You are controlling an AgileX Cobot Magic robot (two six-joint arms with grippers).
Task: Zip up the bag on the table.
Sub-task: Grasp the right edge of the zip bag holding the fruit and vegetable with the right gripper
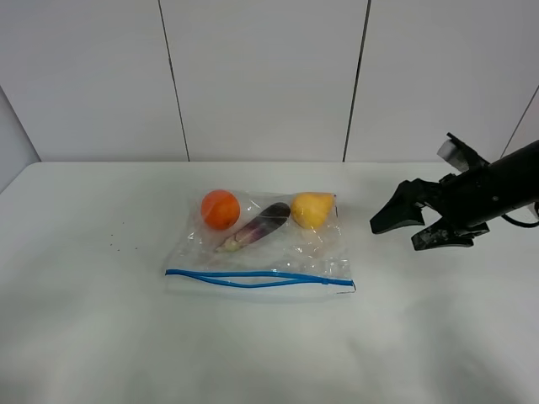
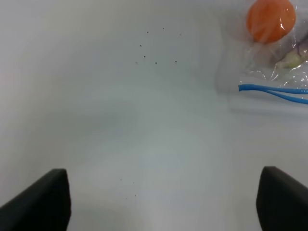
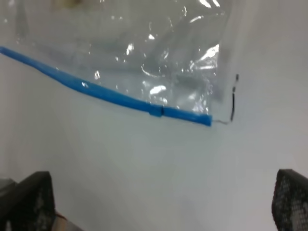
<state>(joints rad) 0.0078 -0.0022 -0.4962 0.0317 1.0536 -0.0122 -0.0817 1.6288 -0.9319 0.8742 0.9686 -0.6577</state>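
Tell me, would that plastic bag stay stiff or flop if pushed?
Probably floppy: the bag is thin, crinkled film. The round orange inside may roll and shift the weight. Its glossy surface could slide on the smooth table.

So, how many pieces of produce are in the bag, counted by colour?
Orange fruit: 1
Purple vegetable: 1
Yellow fruit: 1
Total: 3, all inside the bag.
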